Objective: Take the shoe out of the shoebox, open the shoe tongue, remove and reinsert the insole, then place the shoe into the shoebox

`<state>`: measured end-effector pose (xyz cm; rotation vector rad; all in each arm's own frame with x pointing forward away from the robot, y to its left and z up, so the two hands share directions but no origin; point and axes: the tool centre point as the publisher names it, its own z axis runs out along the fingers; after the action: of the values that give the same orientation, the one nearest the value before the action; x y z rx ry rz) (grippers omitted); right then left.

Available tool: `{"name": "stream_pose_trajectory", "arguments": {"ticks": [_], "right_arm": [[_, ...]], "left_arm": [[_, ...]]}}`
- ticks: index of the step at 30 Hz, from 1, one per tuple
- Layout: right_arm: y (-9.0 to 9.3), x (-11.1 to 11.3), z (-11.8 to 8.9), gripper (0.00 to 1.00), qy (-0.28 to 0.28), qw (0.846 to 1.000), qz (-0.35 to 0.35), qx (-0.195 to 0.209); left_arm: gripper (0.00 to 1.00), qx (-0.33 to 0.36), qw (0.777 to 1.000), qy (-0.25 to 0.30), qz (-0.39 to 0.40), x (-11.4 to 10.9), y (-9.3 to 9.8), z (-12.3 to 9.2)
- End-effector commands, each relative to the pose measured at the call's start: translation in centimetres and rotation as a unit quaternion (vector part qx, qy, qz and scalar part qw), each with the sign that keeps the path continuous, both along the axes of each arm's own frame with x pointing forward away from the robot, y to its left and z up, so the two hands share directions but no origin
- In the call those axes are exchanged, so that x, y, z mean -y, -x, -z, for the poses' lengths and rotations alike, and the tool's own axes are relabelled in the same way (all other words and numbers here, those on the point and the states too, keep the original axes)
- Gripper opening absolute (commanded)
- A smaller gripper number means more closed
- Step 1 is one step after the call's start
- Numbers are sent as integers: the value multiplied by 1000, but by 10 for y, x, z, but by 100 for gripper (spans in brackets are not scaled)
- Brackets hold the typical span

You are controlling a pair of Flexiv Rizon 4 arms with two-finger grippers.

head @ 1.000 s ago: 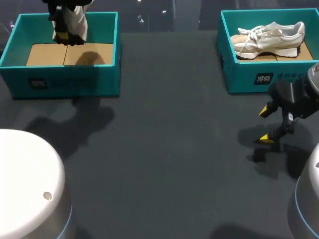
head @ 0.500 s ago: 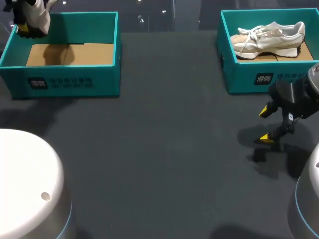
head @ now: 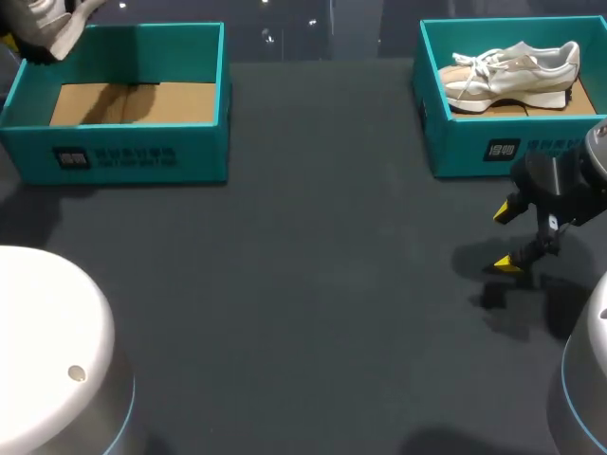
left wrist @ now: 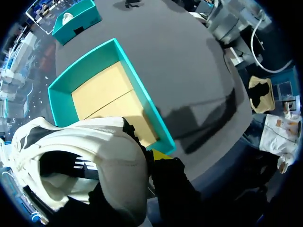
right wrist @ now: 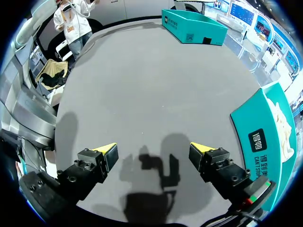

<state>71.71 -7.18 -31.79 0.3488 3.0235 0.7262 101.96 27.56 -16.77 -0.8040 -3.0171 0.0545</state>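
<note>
Currently my left gripper [left wrist: 150,158] is clamped on the shoe [left wrist: 80,165], white with dark trim. I hold it aloft over the far left corner of the left shoebox [head: 142,152]. Only one yellow tip shows, tight against the upper. The box's cardboard floor shows below. My right gripper [right wrist: 152,150] hangs low over the table [head: 313,284], fingers spread wide with nothing between them and its shadow on the surface beneath. It sits just in front of the right shoebox [head: 493,147], where a second shoe [head: 512,68] lies inside.
</note>
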Motion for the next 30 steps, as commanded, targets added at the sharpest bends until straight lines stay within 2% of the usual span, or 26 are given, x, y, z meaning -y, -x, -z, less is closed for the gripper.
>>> {"name": "stream_pose_trajectory", "arguments": {"ticks": [1, 6, 8, 10, 12, 13, 25, 29, 30], "right_arm": [[1, -1, 0, 100, 2, 1000, 1, 1], [1, -1, 0, 100, 2, 1000, 1, 1], [1, -1, 0, 100, 2, 1000, 1, 1], [1, -1, 0, 100, 2, 1000, 1, 1], [1, -1, 0, 100, 2, 1000, 1, 1], [1, -1, 0, 100, 2, 1000, 1, 1], [1, -1, 0, 100, 2, 1000, 1, 1], [1, -1, 0, 100, 2, 1000, 1, 1], [1, -1, 0, 100, 2, 1000, 1, 1]], "left_arm": [[0, 3, 999, 0, 32, -2, 0, -2], [0, 3, 999, 0, 32, -2, 0, -2], [0, -6, 993, -32, 116, -4, -1, 0], [0, -20, 975, -59, 213, -10, -3, 3], [0, -22, 960, -88, 266, -18, -10, 6], [0, -5, 961, -92, 260, -22, -15, 6], [0, -5, 961, -92, 260, -22, -15, 6], [0, -2, 934, -109, 340, -23, -24, 7], [0, 8, 918, -116, 379, -23, -25, 10]]}}
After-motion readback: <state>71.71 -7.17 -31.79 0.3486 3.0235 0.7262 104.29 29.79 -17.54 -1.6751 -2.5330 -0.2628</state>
